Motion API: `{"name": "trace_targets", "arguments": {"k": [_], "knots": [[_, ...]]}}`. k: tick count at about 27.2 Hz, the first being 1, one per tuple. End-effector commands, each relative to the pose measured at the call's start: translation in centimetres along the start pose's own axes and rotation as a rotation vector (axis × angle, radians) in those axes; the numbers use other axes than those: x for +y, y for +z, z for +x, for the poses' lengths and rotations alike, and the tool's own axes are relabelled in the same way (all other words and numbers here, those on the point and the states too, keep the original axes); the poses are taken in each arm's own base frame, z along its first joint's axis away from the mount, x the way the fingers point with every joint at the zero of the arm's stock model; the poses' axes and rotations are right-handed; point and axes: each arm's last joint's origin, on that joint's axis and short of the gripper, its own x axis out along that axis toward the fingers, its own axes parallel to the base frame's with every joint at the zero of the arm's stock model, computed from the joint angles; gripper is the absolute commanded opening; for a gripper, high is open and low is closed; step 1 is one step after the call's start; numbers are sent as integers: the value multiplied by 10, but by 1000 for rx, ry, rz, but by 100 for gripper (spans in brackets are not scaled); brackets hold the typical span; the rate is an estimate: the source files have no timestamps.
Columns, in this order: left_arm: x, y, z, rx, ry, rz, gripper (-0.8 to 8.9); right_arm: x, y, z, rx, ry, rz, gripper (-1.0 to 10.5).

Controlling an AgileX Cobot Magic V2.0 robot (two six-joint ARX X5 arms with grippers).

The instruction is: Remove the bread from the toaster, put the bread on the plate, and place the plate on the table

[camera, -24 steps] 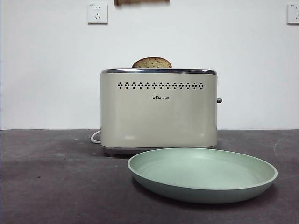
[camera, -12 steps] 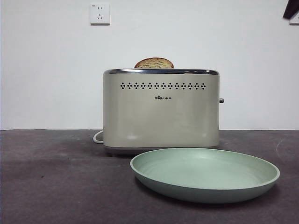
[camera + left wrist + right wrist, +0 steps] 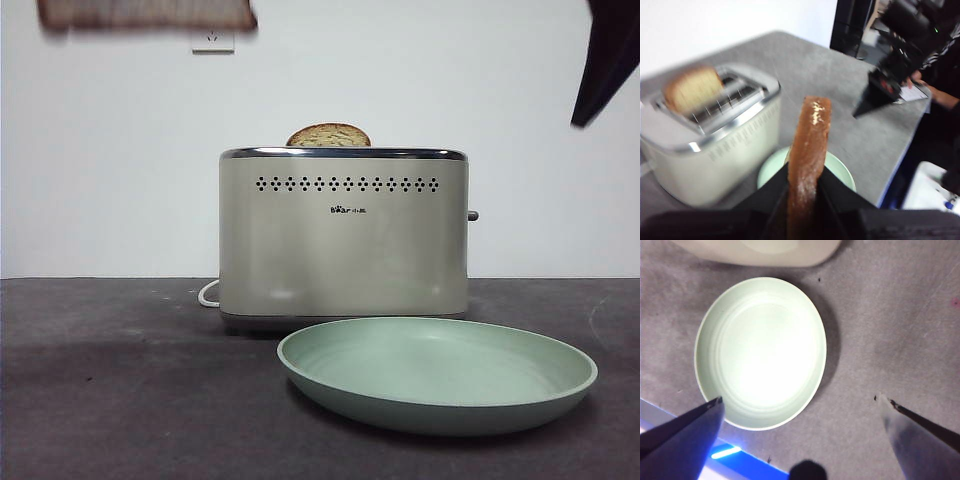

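The bread (image 3: 807,160) is already out of the toaster (image 3: 343,240): the left gripper (image 3: 805,187) holds it edge-on, clamped between its jaws, high above the table (image 3: 120,380). In the front view it shows only as a blurred brown strip at the top edge. A second slice (image 3: 328,136) sits in the toaster slot. The plate (image 3: 437,371) lies bare on the table just in front of the toaster. The right gripper (image 3: 800,415) hangs above the plate with jaws spread wide. So the first step looks done; placing the bread on the plate is left
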Motion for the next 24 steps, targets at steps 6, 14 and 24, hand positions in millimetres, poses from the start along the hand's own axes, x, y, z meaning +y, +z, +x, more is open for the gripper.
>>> {"name": "trace_targets", "arguments": {"k": [6, 14, 24], "knots": [[1, -54, 13, 19, -49, -174, -6, -13, 11, 41, 134, 18, 43, 551], [-1, -53, 16, -3, -71, -190, -6, -10, 20, 120, 301, 55, -3, 489], [-1, -53, 16, -1, -72, -225, -6, -15, 20, 149, 332, 61, -12, -16]]}}
